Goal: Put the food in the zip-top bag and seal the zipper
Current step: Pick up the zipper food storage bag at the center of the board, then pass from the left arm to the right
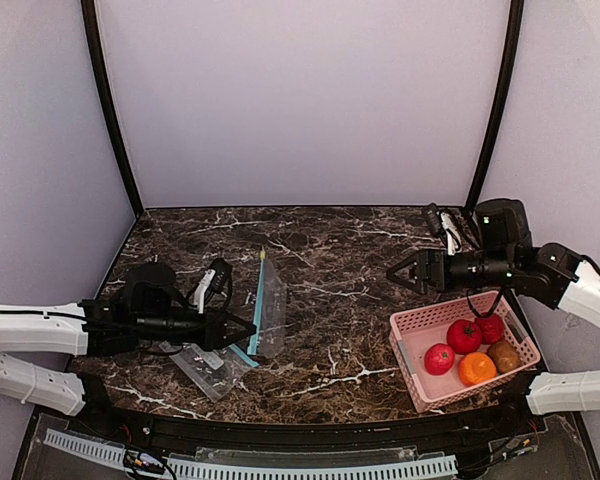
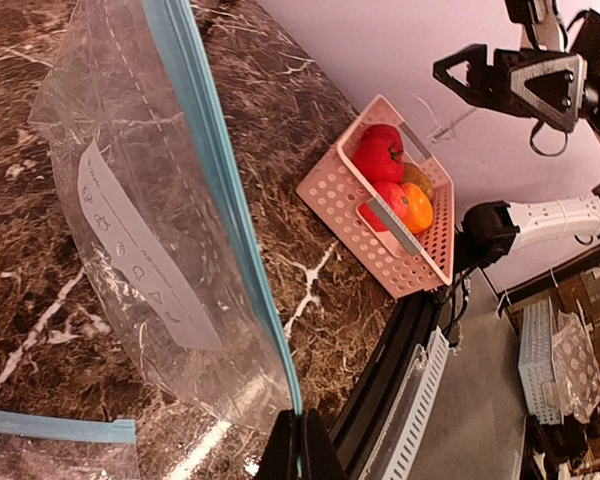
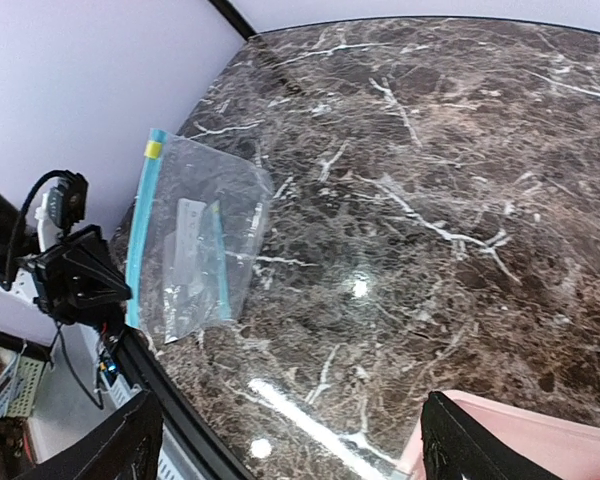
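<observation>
3 red fruits (image 1: 464,335) and 1 orange one (image 1: 477,368) sit in the right-hand basket (image 1: 404,355); left gripper (image 1: 246,328) pinches the bag (image 1: 270,312) upright; right gripper (image 1: 400,272), spread wide, should next go to the zipper's yellow end to open the bag.

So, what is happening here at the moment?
The left gripper pinches the zip-top bag by its blue zipper edge, holding it up on the table. The right gripper is open and empty, near the pink basket. All the food lies in that basket; none is bagged yet.
</observation>
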`<state>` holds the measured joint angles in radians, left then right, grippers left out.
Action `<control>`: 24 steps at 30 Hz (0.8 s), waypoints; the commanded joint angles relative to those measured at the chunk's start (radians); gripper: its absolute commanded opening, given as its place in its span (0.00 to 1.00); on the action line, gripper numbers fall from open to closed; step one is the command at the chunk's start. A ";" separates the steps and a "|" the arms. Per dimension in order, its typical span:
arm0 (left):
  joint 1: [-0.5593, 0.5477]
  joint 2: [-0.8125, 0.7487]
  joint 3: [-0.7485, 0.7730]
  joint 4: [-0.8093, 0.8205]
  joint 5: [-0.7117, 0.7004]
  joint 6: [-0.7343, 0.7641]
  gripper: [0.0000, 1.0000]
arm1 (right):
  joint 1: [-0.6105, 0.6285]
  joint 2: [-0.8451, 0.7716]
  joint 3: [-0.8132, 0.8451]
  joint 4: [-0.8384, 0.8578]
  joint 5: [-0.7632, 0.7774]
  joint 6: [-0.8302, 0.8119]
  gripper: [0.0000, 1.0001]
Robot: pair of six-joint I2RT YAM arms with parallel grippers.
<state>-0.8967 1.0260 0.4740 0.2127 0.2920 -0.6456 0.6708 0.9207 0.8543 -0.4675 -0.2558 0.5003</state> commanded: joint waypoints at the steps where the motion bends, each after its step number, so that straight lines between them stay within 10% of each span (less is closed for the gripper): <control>1: -0.056 0.043 0.074 -0.103 0.105 0.145 0.01 | 0.011 -0.004 -0.015 0.166 -0.238 -0.052 0.85; 24: -0.342 0.242 0.289 -0.096 0.246 0.114 0.01 | 0.030 0.114 -0.121 0.307 -0.668 -0.153 0.73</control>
<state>-1.2255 1.2816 0.7330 0.1139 0.4973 -0.5205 0.6933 1.0378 0.7521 -0.2237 -0.8520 0.3756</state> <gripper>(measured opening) 0.008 0.707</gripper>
